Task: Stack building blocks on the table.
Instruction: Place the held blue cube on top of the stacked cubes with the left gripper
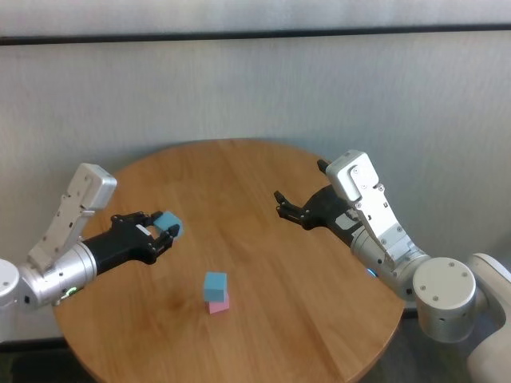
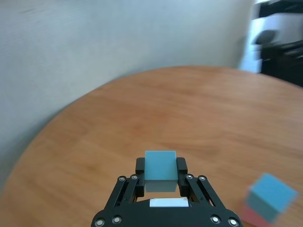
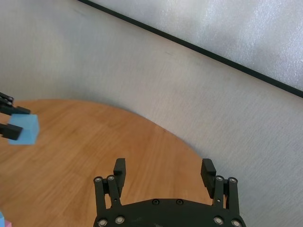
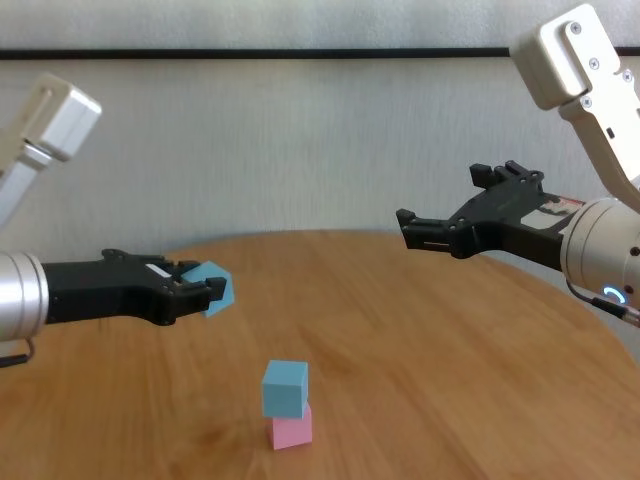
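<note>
Head view: a blue block (image 1: 215, 285) sits squarely on a pink block (image 1: 219, 303) in the lower centre of the frame, on the round wooden table (image 1: 319, 319), while a second blue block (image 1: 168, 224) is clamped between the fingers of the left gripper (image 1: 164, 233) at left of centre, held clear above the tabletop and well apart from the stack. The right gripper (image 1: 294, 206) hangs at right of centre, fingers spread wide and empty. Risk: the two-block stack is narrow and unsupported, so an off-centre or tilted placement of the held block, or a finger brushing the upper block on approach, would likely topple it.
</note>
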